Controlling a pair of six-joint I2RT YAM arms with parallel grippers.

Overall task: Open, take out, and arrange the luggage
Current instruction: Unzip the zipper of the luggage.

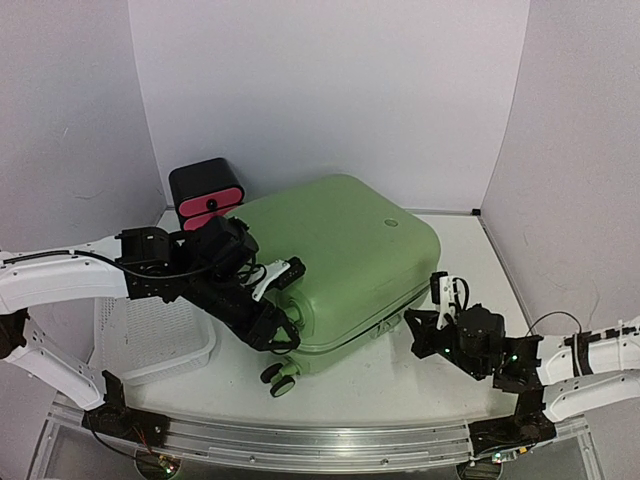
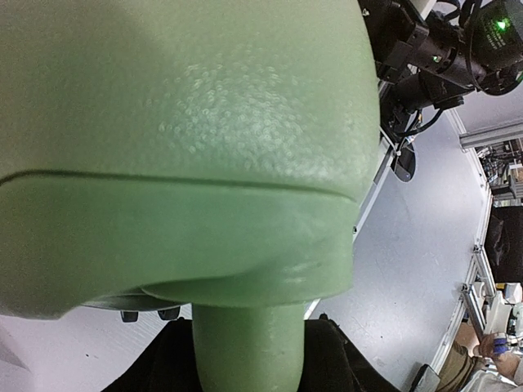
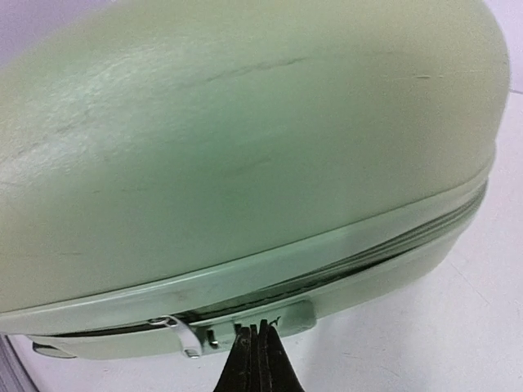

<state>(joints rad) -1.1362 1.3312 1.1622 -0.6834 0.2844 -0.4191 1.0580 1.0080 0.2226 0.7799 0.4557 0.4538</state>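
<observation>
Lettering I can make out on nothing; a small oval mark [image 1: 388,222] on the lid of the large light-green hard-shell suitcase [image 1: 340,260] is too small to read from the overhead view.

That suitcase lies flat in the middle of the white bench [image 1: 420,385], lid up, with its black double wheels [image 1: 280,380] at the near-left corner. Just beyond its far-left corner stands a small black drawer box with pink fronts [image 1: 207,192]. A white perforated plastic basket [image 1: 150,335] sits to the left of the suitcase, near my left arm.

My left gripper [image 1: 278,335] is at the near-left corner, just above the wheels. It is partly spread and clasps a short green post-like part of the suitcase; my wrist camera shows that part running down between the dark fingers [image 2: 163,363].

My right gripper [image 3: 259,347] is at the near-right edge, clenched, with the two black fingers pressed together. Their tips sit right at the zipper seam [image 3: 392,241], against a pale-green tab [image 3: 286,317] and just beside a small metal puller [image 3: 184,335]. Whether anything is pinched between them I cannot tell.
</observation>
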